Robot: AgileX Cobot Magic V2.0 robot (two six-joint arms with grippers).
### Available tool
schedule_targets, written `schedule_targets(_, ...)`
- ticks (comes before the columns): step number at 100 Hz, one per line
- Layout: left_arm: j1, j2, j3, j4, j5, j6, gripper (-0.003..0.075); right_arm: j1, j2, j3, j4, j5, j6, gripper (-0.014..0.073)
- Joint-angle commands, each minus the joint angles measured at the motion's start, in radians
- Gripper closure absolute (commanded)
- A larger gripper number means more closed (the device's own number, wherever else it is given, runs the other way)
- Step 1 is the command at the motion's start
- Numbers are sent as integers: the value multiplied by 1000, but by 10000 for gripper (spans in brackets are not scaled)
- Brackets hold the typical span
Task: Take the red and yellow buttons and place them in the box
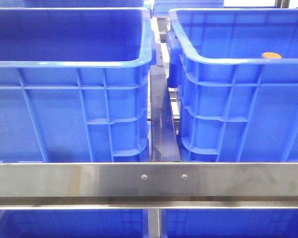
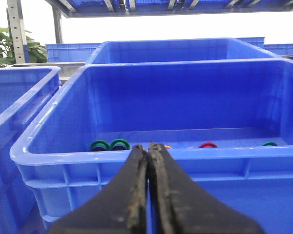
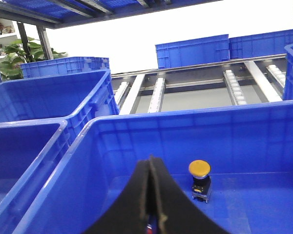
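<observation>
The box [image 3: 185,122] is a large blue ribbed crate, on the right in the front view [image 1: 228,94]. A yellow button [image 3: 199,168] on a black body stands upright on its floor; only its orange-yellow top [image 1: 270,55] shows over the rim in the front view. My right gripper [image 3: 150,160] is shut above the box floor, a short way from that button. My left gripper [image 2: 147,146] is shut just outside the near wall of another blue crate [image 2: 151,161]. A red button cap [image 2: 208,145] and an orange one [image 2: 167,146] lie inside that crate. Neither gripper shows in the front view.
Green caps [image 2: 110,145] also lie in the left gripper's crate, one more [image 2: 269,144] far along. More blue crates [image 2: 19,107] stand beside and behind. A steel rail [image 1: 149,181] crosses in front of the crates. Roller tracks [image 3: 234,87] run behind the box.
</observation>
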Motion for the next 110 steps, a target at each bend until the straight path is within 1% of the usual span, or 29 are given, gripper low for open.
schedule_targets(1,2,-34,49,-10,-80,1,739,-2,1,-27,35,31,-6,662)
schedule_targets(74,2,-34,49,-10,-80,1,739,-2,1,-27,35,31,-6,662)
schedule_targets(84,2,-34,49,-10,-80,1,739,-2,1,-27,20,4,-5,662)
schedule_targets(91,2,-34,49,-10,-80,1,739,-2,1,-27,-29,9,9,662)
schedule_targets(97,2,-34,49,-10,-80,1,739,-2,1,-27,-125,19,69,662)
schedule_targets(102,2,-34,49,-10,-80,1,739,-2,1,-27,-230,22,162,662)
schedule_targets(107,2,-34,49,-10,-80,1,739,-2,1,-27,-355,22,286,662)
schedule_targets(110,2,-34,49,-10,-80,1,739,-2,1,-27,-434,22,390,662)
